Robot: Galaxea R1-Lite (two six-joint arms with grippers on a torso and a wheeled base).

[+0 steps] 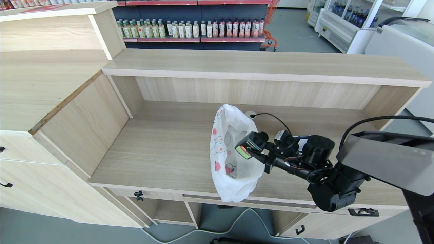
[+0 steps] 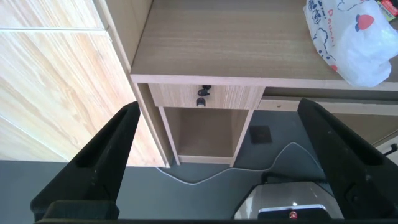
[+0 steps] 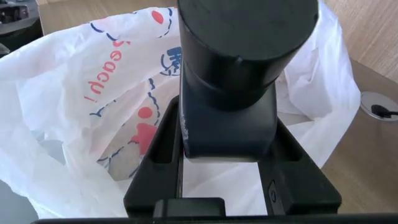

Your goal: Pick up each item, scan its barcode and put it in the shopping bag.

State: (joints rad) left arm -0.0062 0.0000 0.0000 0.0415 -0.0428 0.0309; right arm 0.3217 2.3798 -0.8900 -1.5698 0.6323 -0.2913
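Clamping a black item (image 1: 245, 149) with a green and orange label between its fingers, the right gripper (image 1: 258, 148) hangs at the open mouth of the shopping bag (image 1: 230, 183), on the side of the rim nearest the arm. In the right wrist view the item (image 3: 242, 56) shows a round dark top, with the white printed plastic of the bag spread behind it. The bag stands on the wooden counter (image 1: 162, 145), near its front edge and slightly overhanging it. A black cable runs from a round grommet (image 1: 250, 114) in the counter just behind the bag. The left gripper (image 2: 219, 107) is raised in front of the counter, its fingers spread wide with nothing between them, facing a drawer lock (image 2: 202, 96). Rows of bottles (image 1: 190, 28) line store shelves beyond the counter.
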